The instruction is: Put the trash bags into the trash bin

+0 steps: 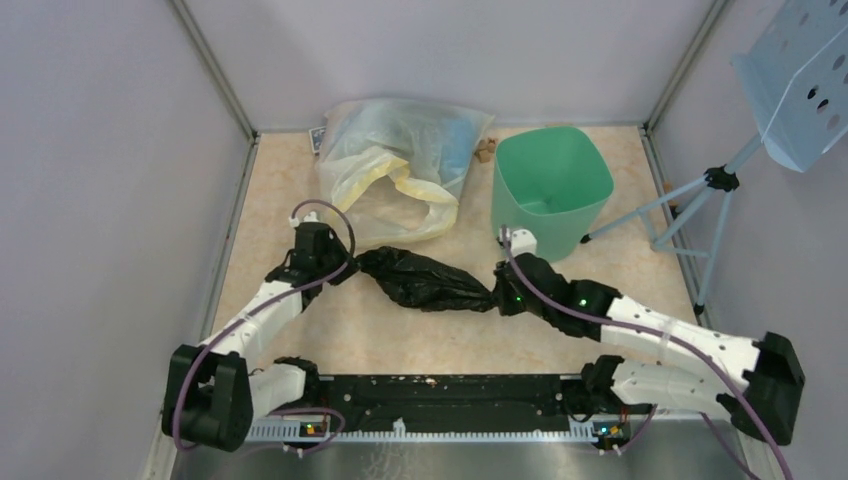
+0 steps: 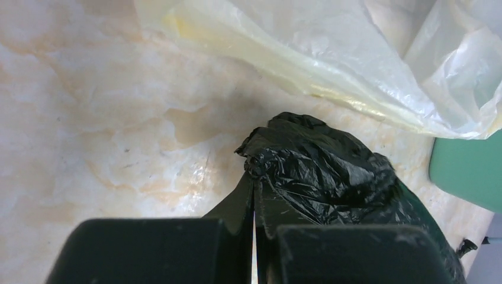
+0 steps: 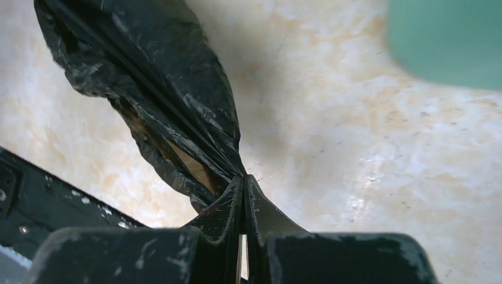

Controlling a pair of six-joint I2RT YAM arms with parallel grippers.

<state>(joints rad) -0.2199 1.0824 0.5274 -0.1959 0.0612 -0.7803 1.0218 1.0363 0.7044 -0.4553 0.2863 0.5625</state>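
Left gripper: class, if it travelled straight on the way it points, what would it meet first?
The left gripper pinches the black trash bag, so that comes first; beyond it, probably the translucent bag, depth unclear.

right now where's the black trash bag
In the top view the black trash bag stretches between the left gripper and right gripper, each shut on one end, just before the green bin.

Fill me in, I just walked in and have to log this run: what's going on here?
Two arms hold a black bag stretched between them: the left end effector is shut on one twisted end, the right end effector on the other. The bag is not yet in the bin, which stands open just beyond the right arm, beside a clear bag.
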